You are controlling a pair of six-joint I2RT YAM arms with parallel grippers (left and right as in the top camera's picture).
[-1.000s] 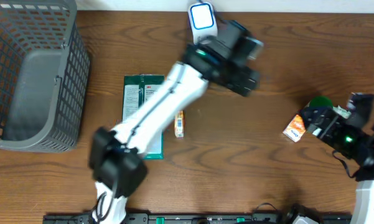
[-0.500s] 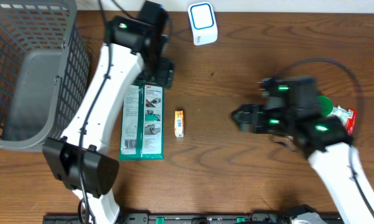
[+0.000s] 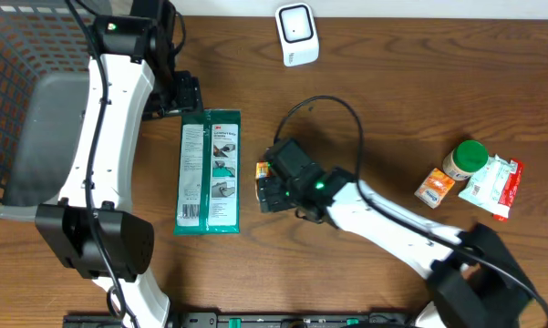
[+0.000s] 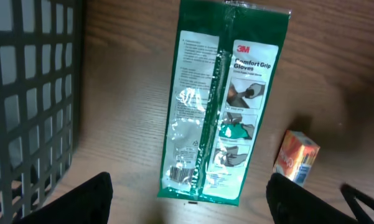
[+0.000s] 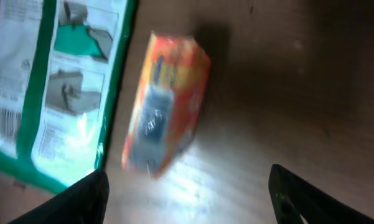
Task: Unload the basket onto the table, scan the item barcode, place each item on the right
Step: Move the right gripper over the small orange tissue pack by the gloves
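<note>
A white barcode scanner [image 3: 296, 34] stands at the table's back edge. A green 3M glove packet [image 3: 210, 170] lies flat left of centre, its barcode near its lower end [image 4: 182, 172]. Beside it lies a small orange box [image 3: 263, 169]. My right gripper [image 3: 270, 189] hovers over this box, open and empty. In the right wrist view the box [image 5: 168, 102] lies just ahead of the fingers [image 5: 74, 199], which do not touch it. My left gripper [image 3: 184, 94] is open above the packet's top end, and the packet [image 4: 227, 106] shows whole in the left wrist view.
A grey plastic basket [image 3: 46, 109] fills the left side, close to the left arm. At the right stand a green-lidded jar [image 3: 465, 158], another orange box [image 3: 435, 188] and a red-and-white packet [image 3: 494, 185].
The left arm swung from beside the scanner leftward to the basket side. The right arm crossed from the far right to the small orange box at the middle.
</note>
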